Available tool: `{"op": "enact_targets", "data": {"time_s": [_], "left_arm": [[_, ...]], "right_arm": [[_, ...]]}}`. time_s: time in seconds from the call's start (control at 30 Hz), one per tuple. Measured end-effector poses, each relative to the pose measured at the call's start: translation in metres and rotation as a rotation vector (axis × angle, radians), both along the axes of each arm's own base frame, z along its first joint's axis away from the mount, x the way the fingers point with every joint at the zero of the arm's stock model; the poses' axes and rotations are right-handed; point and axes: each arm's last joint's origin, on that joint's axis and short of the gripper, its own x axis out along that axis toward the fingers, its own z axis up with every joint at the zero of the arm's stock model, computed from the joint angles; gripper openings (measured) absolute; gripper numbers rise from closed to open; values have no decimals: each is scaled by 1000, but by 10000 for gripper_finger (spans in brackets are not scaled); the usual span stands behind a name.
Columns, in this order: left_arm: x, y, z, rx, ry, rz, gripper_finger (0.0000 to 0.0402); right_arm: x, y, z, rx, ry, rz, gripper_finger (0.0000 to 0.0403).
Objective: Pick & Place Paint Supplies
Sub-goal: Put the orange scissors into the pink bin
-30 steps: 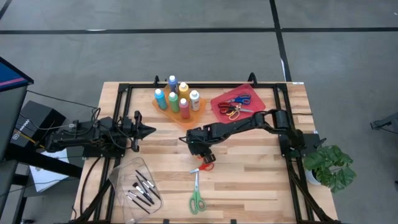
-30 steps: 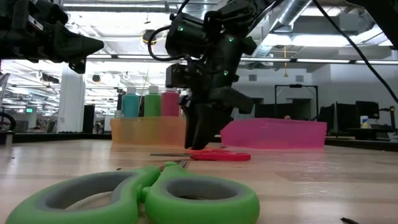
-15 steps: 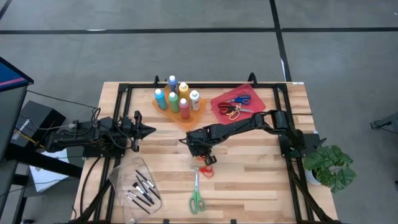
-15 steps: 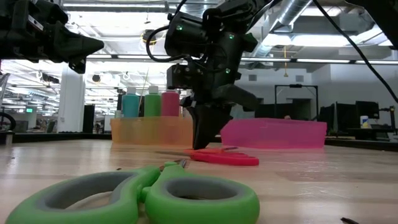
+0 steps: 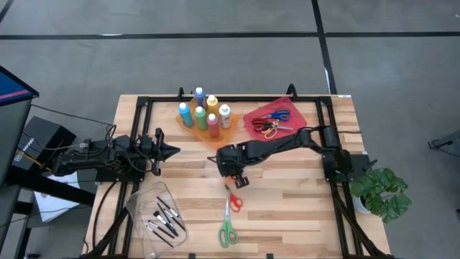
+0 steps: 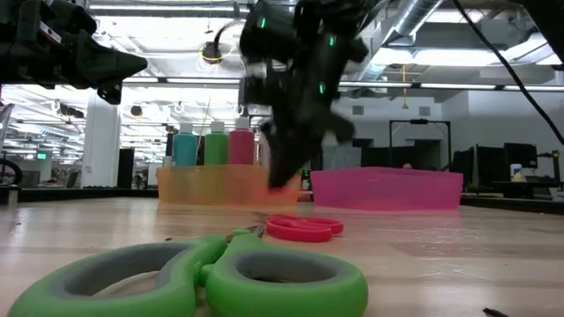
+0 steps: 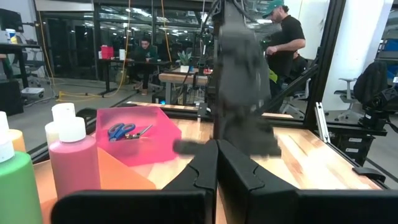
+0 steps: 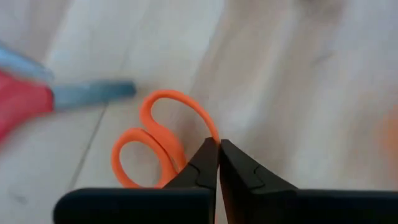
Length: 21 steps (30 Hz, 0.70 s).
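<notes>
Free room: bare table (image 5: 287, 205) right of the red-handled scissors (image 5: 233, 203) and green scissors (image 5: 228, 232). Obstacles: right end effector (image 5: 233, 180) over centre; bottle tray (image 5: 188, 128), pink tray (image 5: 302, 115) at rear; clear brush tray (image 5: 144, 205) front-left.

The right gripper (image 5: 231, 178) hangs mid-table, above red scissors (image 5: 233, 201); green scissors (image 5: 227, 232) lie nearer, brushes (image 5: 164, 219) left.

We see orange-red handled scissors (image 5: 233, 203) just below the dark right gripper (image 5: 234, 180), green-handled scissors (image 5: 227, 234) farther off, a pale striped wooden counter (image 5: 287, 208), a pink tray (image 5: 296, 115), and an orange tray (image 5: 188, 129).
</notes>
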Motion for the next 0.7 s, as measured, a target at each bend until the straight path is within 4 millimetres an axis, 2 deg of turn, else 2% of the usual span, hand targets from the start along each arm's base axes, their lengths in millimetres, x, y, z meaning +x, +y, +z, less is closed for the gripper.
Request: {"op": "enact_targets", "data": {"time_s": [0.27, 0.5, 0.7], "left_arm": [[0, 0, 0, 0, 0, 0, 1], [0, 0, 0, 0, 0, 0, 1], [0, 0, 0, 0, 0, 0, 1]], "right_arm": [[-9, 0, 57, 58, -140, -5, 1], [-34, -3, 135, 205, -349, 19, 0], [-72, -1, 207, 276, -585, 94, 0]]}}
